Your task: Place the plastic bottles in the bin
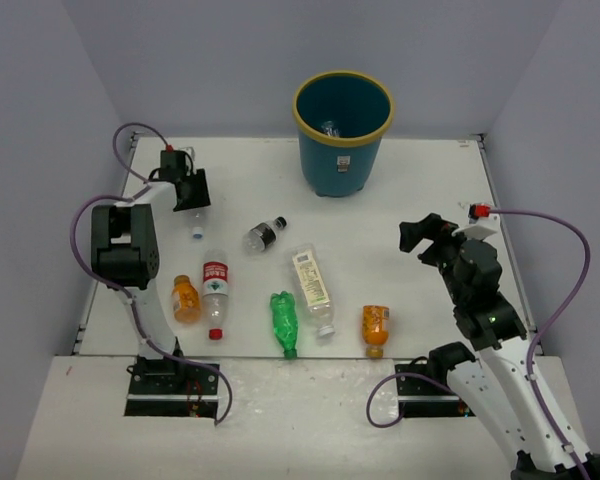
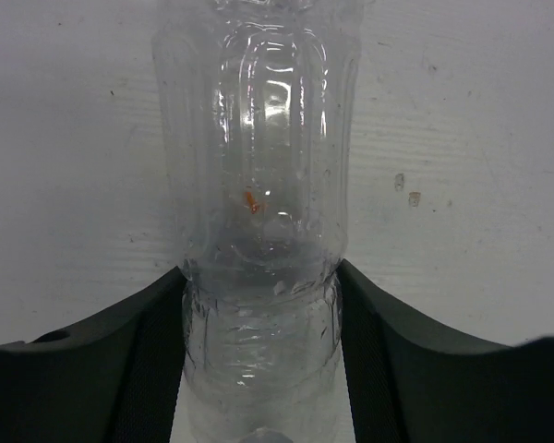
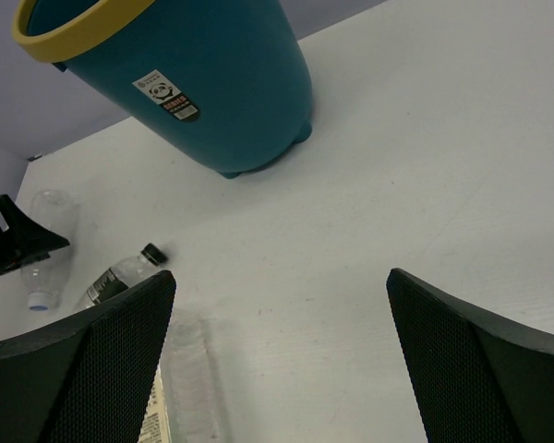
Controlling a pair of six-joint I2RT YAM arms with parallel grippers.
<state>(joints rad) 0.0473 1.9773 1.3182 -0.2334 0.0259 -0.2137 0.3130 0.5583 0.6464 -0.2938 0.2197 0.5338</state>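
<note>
My left gripper (image 1: 192, 203) is at the back left of the table, shut on a clear bottle (image 1: 196, 226) that lies there. In the left wrist view both fingers press its ribbed body (image 2: 258, 185). My right gripper (image 1: 426, 240) hangs open at mid right with nothing in it (image 3: 279, 274). The teal bin (image 1: 342, 150) with a yellow rim stands at the back centre, and one clear bottle (image 1: 330, 128) lies inside. On the table lie a black-capped bottle (image 1: 264, 235), a red-labelled one (image 1: 215, 290), a green one (image 1: 283, 322), a pale-labelled one (image 1: 313, 288) and two orange ones (image 1: 185, 298) (image 1: 375, 328).
Grey walls close the table (image 1: 430, 180) at the back and both sides. The right wrist view shows the bin (image 3: 212, 83) at upper left, the black-capped bottle (image 3: 120, 272) and the pale-labelled bottle (image 3: 180, 388) beside the left finger.
</note>
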